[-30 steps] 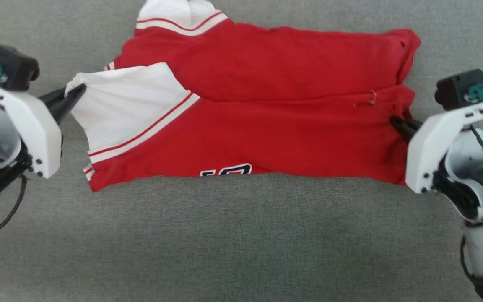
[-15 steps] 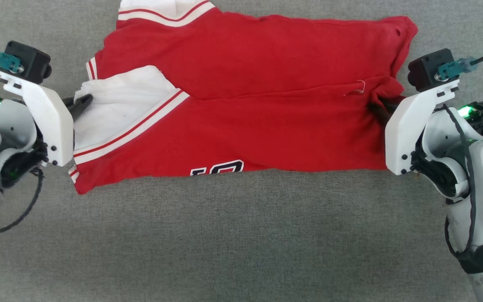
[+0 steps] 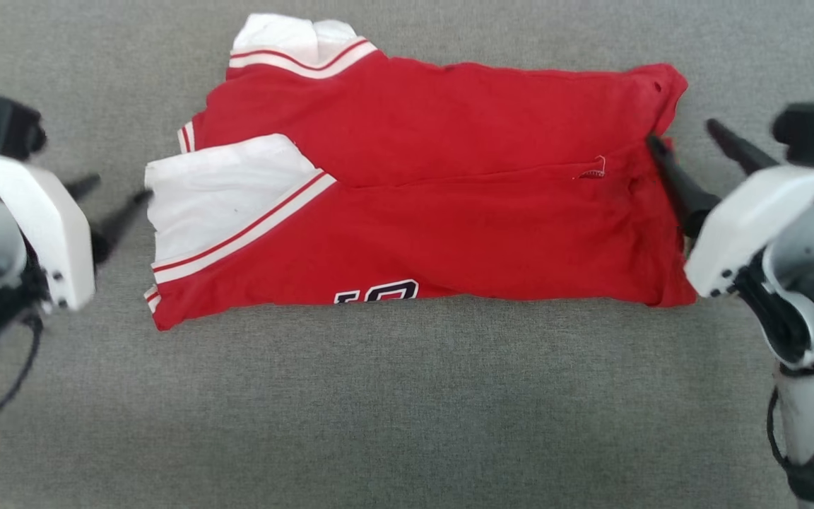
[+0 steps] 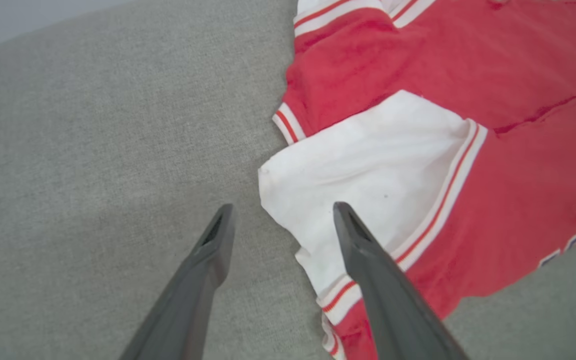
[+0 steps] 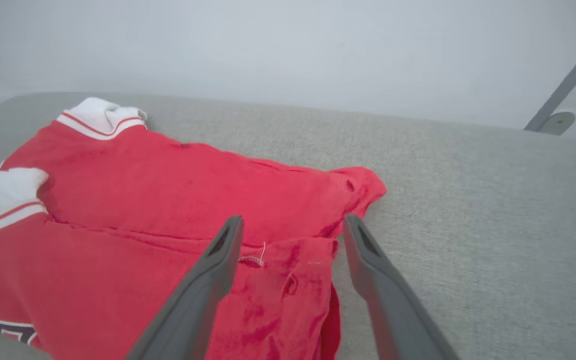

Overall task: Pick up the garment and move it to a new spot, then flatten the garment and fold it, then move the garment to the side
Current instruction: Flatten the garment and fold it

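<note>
Both ends of the garment (image 3: 414,177) flanked by a spread, empty gripper. Garment lying lengthwise across the grey worktop (image 3: 407,410), doubled over along a line from end to end, white sleeve (image 3: 216,194) uppermost at the left end, black lettering (image 3: 379,290) peeking out at the near edge. Left gripper (image 3: 119,189) splayed wide just beside the sleeve's outer edge, gripping nothing; in the wrist view one finger over bare worktop, the other over white cloth, contact impossible to tell. Right gripper (image 3: 682,132) equally wide and holding nothing, straddling the bunched hem corner (image 3: 661,92) at the right end.

Judging from this lay, long fold done and let go, crosswise fold probably next. To do that well:

- Smooth the rumpled right hem first, to avoid pressing a crease in.
- Take every layer at each corner, not the top one alone.
- Pinch well past the striped trim (image 3: 237,237), to stop the sleeve sliding out.
- Lift both ends level and together, slowly enough to keep the long fold closed.
- Carry one end over the other and line up the edges before letting go.
- Keep the sleeve inside the outline throughout.
</note>
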You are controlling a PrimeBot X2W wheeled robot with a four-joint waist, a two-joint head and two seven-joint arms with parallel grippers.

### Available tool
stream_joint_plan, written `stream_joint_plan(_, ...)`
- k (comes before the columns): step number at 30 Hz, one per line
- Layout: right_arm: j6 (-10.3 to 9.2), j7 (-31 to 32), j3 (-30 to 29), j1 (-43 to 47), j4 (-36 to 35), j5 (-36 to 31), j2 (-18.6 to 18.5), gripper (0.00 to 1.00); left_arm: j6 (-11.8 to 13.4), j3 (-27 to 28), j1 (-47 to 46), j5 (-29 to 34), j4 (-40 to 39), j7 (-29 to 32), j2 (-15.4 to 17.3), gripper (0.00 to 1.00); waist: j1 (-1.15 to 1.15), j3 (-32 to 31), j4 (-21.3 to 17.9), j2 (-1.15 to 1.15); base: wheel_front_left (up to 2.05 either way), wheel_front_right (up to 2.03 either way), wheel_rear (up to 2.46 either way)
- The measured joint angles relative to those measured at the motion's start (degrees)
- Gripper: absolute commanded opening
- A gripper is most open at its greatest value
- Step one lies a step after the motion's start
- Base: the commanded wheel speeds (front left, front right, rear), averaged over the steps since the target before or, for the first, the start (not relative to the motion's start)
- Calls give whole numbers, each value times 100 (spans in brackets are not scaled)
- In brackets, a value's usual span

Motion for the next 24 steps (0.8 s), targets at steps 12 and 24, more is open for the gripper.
stream_joint_plan(12, 0, -1368, -714, 606, -812, -590, 657, 100, 1076, 7, 1069, -611, -1761, 83, 743, 100, 0, -83, -200, 0, 0, 0, 0)
stream_joint_plan(24, 0, -1494, -782, 1159, -833, -479, 817, 100, 1441, -79, 1499, -950, -1317, 192, 742, 100, 0, 11, -525, 0, 0, 0, 0)
